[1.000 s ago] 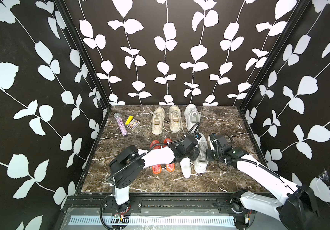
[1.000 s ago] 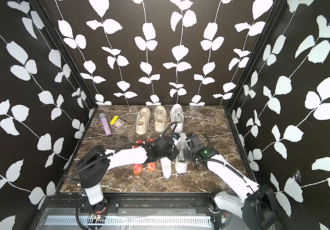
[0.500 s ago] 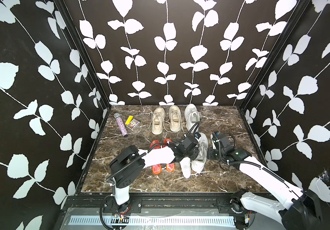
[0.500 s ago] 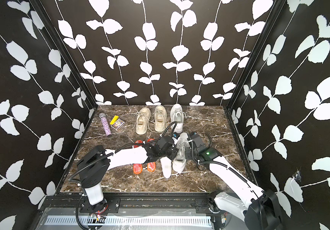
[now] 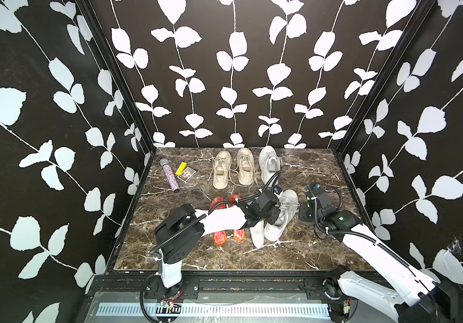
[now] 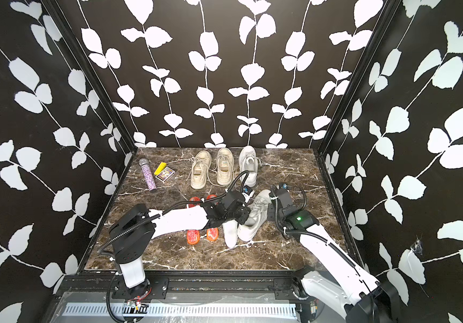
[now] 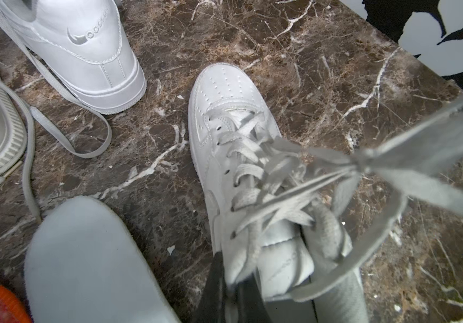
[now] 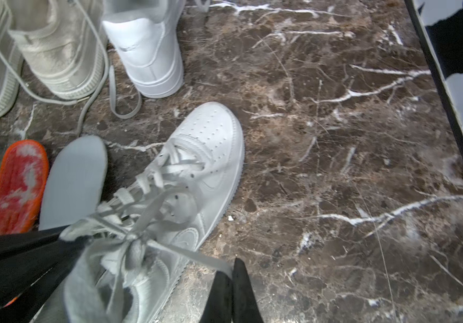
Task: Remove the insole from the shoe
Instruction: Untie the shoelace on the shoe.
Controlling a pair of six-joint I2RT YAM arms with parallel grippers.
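A white lace-up shoe point(image 5: 287, 204) point(image 6: 258, 212) lies slanted mid-table, toe toward the back right. My left gripper point(image 7: 233, 290) point(image 5: 277, 217) is shut on the edge of the shoe's upper beside the tongue. My right gripper point(image 8: 231, 282) point(image 5: 303, 212), just right of the shoe, is shut on one end of its grey lace point(image 8: 196, 256), which runs taut from the knot. A pale grey insole point(image 5: 256, 236) point(image 7: 85, 265) point(image 8: 73, 181) lies flat on the marble against the shoe's left side. Tongue and laces hide the shoe's inside.
Two orange insoles point(image 5: 219, 235) lie left of the pale one. A second white sneaker point(image 5: 269, 165) and two beige sneakers point(image 5: 233, 170) stand at the back. A glitter tube point(image 5: 171, 176) and small boxes point(image 5: 186, 174) lie back left. Patterned walls enclose the marble table point(image 5: 308, 251).
My left gripper's jaws have closed on the shoe's upper. My right gripper has moved right with the lace, and the shoe's toe has swung to the right.
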